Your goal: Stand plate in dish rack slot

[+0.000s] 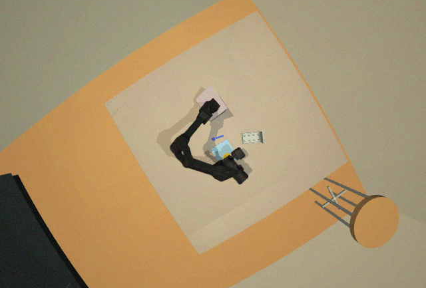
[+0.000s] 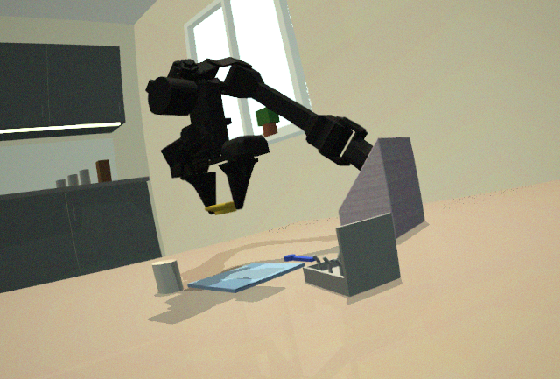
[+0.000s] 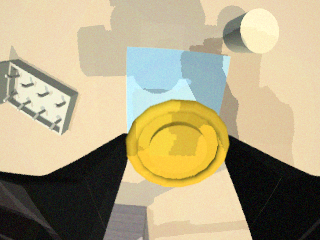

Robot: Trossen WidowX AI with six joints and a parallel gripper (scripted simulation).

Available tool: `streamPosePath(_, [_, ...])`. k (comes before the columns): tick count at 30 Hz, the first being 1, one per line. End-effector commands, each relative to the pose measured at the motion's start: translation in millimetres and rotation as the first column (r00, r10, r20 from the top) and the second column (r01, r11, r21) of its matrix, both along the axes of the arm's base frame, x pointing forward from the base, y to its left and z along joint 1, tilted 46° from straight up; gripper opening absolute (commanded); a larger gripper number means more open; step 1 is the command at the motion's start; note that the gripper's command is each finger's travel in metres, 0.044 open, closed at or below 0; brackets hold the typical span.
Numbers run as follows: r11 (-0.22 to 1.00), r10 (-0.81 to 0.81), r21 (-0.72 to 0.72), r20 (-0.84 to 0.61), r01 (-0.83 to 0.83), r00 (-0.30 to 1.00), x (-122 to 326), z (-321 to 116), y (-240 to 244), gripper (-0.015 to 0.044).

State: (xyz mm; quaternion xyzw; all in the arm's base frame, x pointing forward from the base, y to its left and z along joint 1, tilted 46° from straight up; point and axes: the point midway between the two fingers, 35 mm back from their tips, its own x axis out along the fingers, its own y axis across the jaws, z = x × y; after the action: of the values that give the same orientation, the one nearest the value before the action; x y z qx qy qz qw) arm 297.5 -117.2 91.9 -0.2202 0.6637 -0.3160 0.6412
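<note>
Overhead, the arm (image 1: 203, 167) (image 2: 284, 103) makes a bent line from the pale block (image 1: 206, 94) (image 2: 407, 185) (image 3: 131, 220) round to the pincer (image 1: 227, 157) (image 2: 225, 209) (image 3: 176, 140). A little of the yellow plate (image 1: 226, 155) (image 2: 220, 207) (image 3: 177, 155) shows over one edge of the blue mat (image 1: 224, 145) (image 2: 246, 275) (image 3: 155, 70), much of it hidden by the arm. The rack (image 1: 261, 137) (image 2: 373, 255) (image 3: 72, 111) stands apart from the mat, and a thin blue tool (image 1: 217, 137) (image 2: 299, 258) lies near the mat on the table (image 1: 275, 82) (image 2: 280, 343) (image 3: 280, 75). A round stool (image 1: 375, 221) stands beyond one corner area of the table.

From the side, the pincer points down, pinching the plate between its two fingertips. The plate is well clear of the mat, roughly level and only slightly tilted. A grey cup (image 2: 167, 277) (image 3: 259, 31) stands upright just beside the mat, and the rack is at the mat's other end, its tall panel upright, with short pegs inside its low tray.

Through the wrist camera, the plate's face is in full sight, a black finger against each side of its rim. Past it lie the mat and, farther out, the cup to one side and the rack, with two rows of pegs, to the other.
</note>
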Motion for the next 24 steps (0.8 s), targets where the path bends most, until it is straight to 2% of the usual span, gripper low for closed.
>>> streamPosePath(1, [1.0,-0.003,0.0,0.009,0.003,1.0,3.4,13.2,13.6,0.0])
streamPosePath(13, [1.0,-0.005,-0.012,0.004,0.005,1.0,6.3,45.5,47.6,0.0])
streamPosePath(24, [0.974,-0.22,0.001,0.222,0.226,0.95,-7.1,-9.2,105.5,0.0])
